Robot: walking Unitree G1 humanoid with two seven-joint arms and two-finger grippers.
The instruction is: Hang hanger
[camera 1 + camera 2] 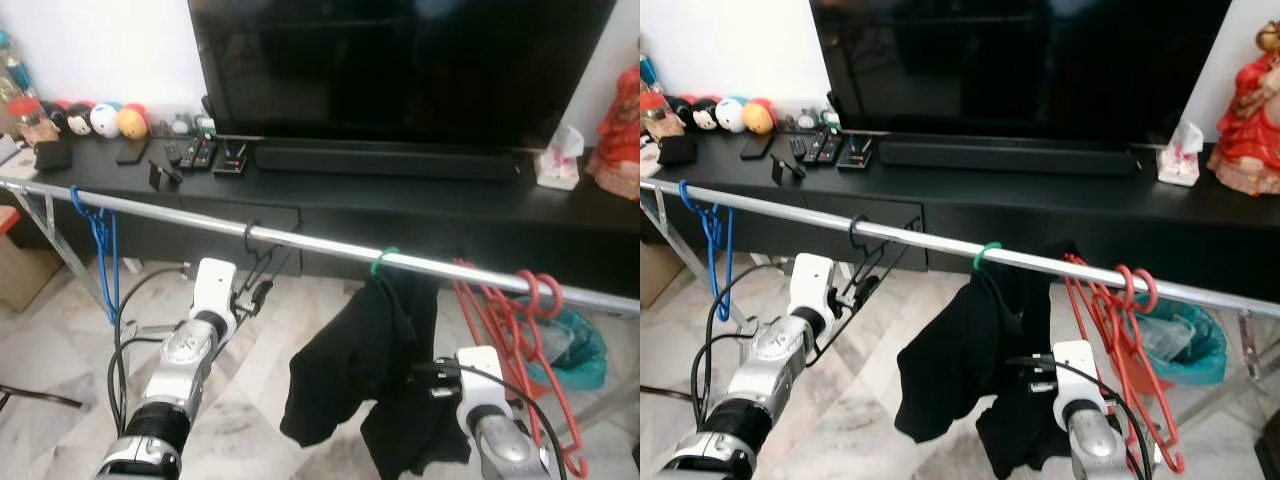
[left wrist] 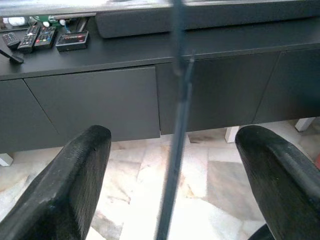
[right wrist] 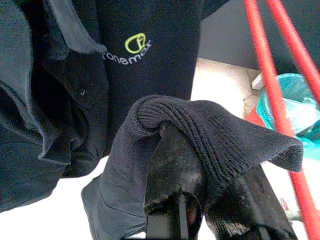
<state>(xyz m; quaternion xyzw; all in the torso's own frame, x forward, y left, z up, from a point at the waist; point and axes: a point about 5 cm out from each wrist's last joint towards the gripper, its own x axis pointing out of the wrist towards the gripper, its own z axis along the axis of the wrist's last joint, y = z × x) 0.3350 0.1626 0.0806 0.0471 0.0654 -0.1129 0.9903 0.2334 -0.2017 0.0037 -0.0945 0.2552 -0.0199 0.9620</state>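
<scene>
A silver rail [image 1: 320,245] runs across in front of me. A thin black hanger [image 1: 258,262] hooks over it left of centre. My left gripper [image 2: 175,145] is open just below the rail, with the hanger's wire [image 2: 177,120] passing between its fingers [image 2: 85,165] and apart from both. A green hanger hook [image 1: 383,262] holds a black shirt [image 1: 360,350] that droops off the rail. Low at the shirt's right side, my right gripper [image 3: 175,170] is shut on a ribbed fold of the shirt [image 3: 215,127].
A blue hanger [image 1: 100,240] hangs at the rail's left end, several red hangers [image 1: 520,320] at its right. Behind stand a black TV console [image 1: 400,200] with remotes, toys and a large TV [image 1: 400,70]. A teal bin bag [image 1: 580,345] sits on the marble floor.
</scene>
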